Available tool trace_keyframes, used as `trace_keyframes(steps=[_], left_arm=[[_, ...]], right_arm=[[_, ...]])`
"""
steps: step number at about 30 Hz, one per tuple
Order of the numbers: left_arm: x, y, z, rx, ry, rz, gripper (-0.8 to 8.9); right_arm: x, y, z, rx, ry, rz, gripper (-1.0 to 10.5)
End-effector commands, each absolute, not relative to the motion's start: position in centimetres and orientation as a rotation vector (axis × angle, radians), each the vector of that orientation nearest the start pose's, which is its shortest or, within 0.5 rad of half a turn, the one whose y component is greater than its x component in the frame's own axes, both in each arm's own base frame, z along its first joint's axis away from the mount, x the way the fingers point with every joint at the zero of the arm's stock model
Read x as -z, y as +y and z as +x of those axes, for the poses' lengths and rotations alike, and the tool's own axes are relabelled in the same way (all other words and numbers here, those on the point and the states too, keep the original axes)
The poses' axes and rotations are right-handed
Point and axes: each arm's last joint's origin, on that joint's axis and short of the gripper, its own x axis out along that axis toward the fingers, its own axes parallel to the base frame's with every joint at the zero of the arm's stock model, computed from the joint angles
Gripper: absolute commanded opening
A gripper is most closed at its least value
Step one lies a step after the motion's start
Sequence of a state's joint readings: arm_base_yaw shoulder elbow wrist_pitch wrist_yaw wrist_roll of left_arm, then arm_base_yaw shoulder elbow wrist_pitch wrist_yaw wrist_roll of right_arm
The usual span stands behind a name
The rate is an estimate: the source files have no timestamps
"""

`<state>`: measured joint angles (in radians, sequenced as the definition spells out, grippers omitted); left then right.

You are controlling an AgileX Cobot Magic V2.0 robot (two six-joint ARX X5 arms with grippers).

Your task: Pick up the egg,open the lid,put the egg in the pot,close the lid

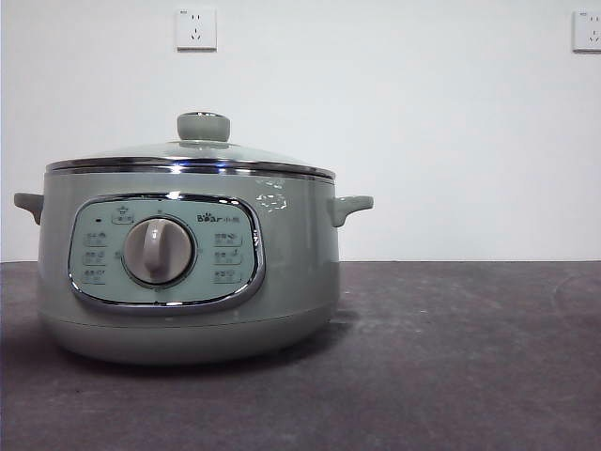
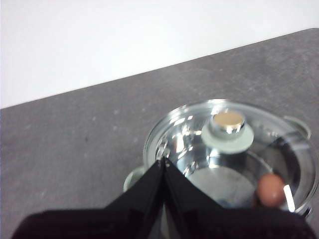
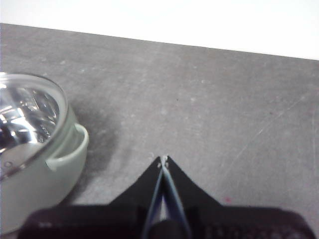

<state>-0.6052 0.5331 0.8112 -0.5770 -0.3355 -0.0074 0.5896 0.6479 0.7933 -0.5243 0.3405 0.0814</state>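
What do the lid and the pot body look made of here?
The lid: clear glass, since the egg shows through it, with a mirror-bright chrome-looking rim. The pot: smooth sage-green shell with a soft sheen, probably plastic or painted metal; I can't tell which.

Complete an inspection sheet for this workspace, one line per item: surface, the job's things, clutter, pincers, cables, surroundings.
Surface: dark grey table, lightly scuffed.
Job's things: pot upright on the table; lid seated on its rim; egg visible through the glass, inside the pot.
Clutter: nothing seen.
Pincers: left pincer above the pot's edge, jaws together, empty; right pincer above bare table beside the pot's handle, jaws together, empty.
Cables: nothing seen.
Surroundings: white wall with two sockets.
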Motion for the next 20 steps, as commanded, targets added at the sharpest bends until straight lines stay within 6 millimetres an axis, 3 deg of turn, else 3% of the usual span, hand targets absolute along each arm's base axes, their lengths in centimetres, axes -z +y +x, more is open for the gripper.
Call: trace_keyframes(steps=[1, 20], left_arm=[[-31.7, -4.7, 8.5, 0.267, 0.25, 0.123, -0.08], [-30.0, -4.7, 8.4, 0.255, 0.401, 0.15, -0.03]], right_arm=[[-30.9, 6.2, 10.9, -0.238, 0.308, -0.072, -0.1], [-30.3, 6.0, 10.8, -0.221, 0.33, -0.043, 0.0]])
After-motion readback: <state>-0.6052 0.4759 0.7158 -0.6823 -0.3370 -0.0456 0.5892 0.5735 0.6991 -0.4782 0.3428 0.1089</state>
